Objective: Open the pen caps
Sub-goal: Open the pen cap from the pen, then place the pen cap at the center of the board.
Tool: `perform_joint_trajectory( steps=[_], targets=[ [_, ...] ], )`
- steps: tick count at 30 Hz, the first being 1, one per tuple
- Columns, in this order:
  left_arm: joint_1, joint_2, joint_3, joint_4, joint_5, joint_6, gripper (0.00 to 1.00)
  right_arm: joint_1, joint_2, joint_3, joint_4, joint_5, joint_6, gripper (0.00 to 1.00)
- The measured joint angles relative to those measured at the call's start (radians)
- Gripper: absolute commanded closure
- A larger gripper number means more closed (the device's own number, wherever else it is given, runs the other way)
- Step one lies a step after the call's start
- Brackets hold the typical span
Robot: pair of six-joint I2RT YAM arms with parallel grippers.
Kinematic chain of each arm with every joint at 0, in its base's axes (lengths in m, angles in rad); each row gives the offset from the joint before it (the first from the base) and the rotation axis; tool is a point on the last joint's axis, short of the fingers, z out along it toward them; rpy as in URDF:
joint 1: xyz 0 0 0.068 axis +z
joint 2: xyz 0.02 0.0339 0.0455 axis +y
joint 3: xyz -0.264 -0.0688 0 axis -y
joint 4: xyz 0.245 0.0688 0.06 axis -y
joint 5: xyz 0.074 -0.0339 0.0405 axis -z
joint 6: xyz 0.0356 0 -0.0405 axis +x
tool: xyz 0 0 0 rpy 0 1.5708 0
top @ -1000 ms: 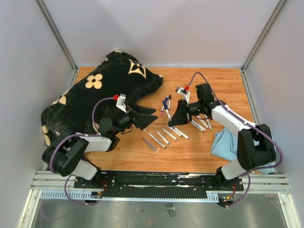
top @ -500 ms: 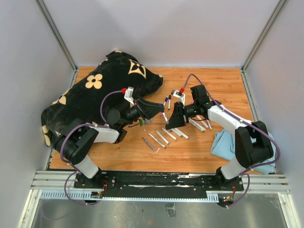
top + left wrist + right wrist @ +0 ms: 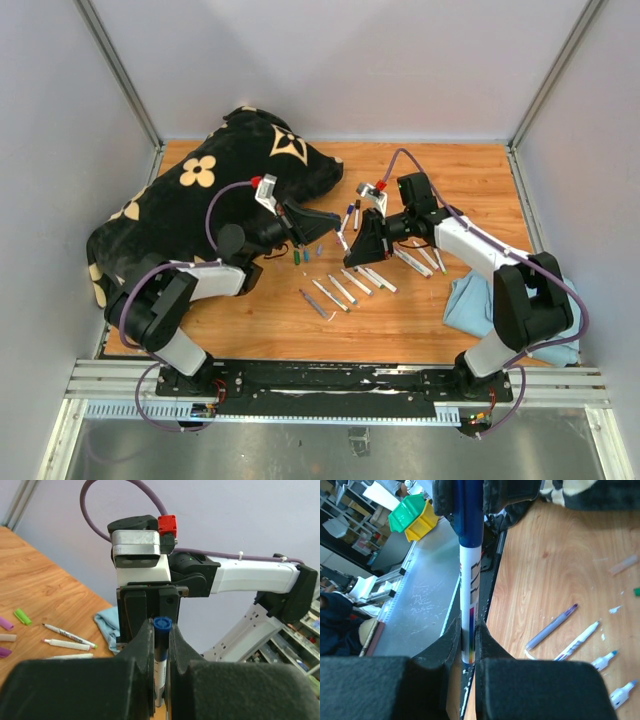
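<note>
Above the middle of the bench (image 3: pixel 400 320), both arms meet on one pen (image 3: pixel 469 590). Left gripper (image 3: pixel 160 645): clamped on its blue cap (image 3: pixel 162 623). Right gripper (image 3: pixel 467 640): clamped on the white body. Cap sits on the pen.

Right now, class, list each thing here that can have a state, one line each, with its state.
left gripper, shut on the blue cap
right gripper, shut on the marker
blue cap, on its marker
marker, held up between both grippers
green cap, off, lying loose
row of markers, uncapped, lying flat
blue cloth, crumpled
</note>
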Motion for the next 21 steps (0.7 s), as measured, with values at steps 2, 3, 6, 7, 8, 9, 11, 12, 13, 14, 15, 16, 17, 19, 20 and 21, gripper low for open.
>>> perform_joint_trajectory(
  steps=[2, 3, 6, 7, 8, 9, 11, 12, 13, 14, 15, 16, 17, 19, 20, 21],
  targets=[
    [0.029, -0.016, 0.028, -0.017, 0.029, -0.006, 1.0, 0.012, 0.0, 0.02, 0.021, 0.005, 0.0, 0.99],
    [0.058, -0.03, 0.057, -0.018, 0.015, -0.007, 1.0, 0.018, 0.0, 0.023, 0.014, 0.009, -0.002, 0.99],
    [0.171, -0.082, 0.162, -0.028, -0.055, -0.006, 1.0, 0.046, 0.008, 0.014, -0.008, 0.006, -0.003, 0.99],
    [0.201, -0.103, 0.188, -0.032, -0.081, -0.006, 1.0, 0.056, 0.011, 0.012, -0.015, 0.006, -0.003, 0.99],
    [0.222, -0.123, 0.204, -0.035, -0.098, -0.005, 1.0, 0.064, 0.013, 0.011, -0.019, 0.006, -0.003, 0.99],
    [0.231, -0.14, 0.211, -0.038, -0.106, -0.003, 1.0, 0.07, 0.014, 0.01, -0.024, 0.006, -0.003, 0.99],
    [0.241, -0.18, 0.212, -0.05, -0.118, 0.001, 1.0, 0.074, 0.015, 0.01, -0.029, 0.007, -0.003, 0.99],
    [0.242, -0.195, 0.208, -0.058, -0.119, 0.004, 1.0, 0.074, 0.016, 0.01, -0.032, 0.011, -0.003, 0.99],
    [0.243, -0.213, 0.196, -0.073, -0.12, 0.009, 1.0, 0.074, 0.015, 0.01, -0.033, 0.023, -0.003, 0.99],
    [0.244, -0.234, 0.182, -0.095, -0.121, 0.017, 1.0, 0.074, 0.015, 0.01, -0.036, 0.041, -0.004, 0.99],
    [0.245, -0.256, 0.165, -0.121, -0.122, 0.028, 1.0, 0.074, 0.015, 0.01, -0.042, 0.065, -0.009, 0.99],
    [0.245, -0.283, 0.143, -0.154, -0.125, 0.04, 1.0, 0.074, 0.014, 0.01, -0.053, 0.091, -0.016, 0.98],
    [0.245, -0.315, 0.118, -0.193, -0.127, 0.055, 1.0, 0.074, 0.013, 0.01, -0.064, 0.114, -0.023, 0.98],
    [0.245, -0.392, 0.06, -0.287, -0.138, 0.089, 1.0, 0.074, 0.006, 0.01, -0.085, 0.174, -0.035, 0.97],
    [0.246, -0.438, 0.028, -0.34, -0.148, 0.107, 1.0, 0.076, 0.001, 0.01, -0.089, 0.2, -0.037, 0.98],
    [0.246, -0.477, 0.003, -0.385, -0.159, 0.123, 1.0, 0.08, -0.004, 0.009, -0.089, 0.22, -0.036, 0.98]
  ],
)
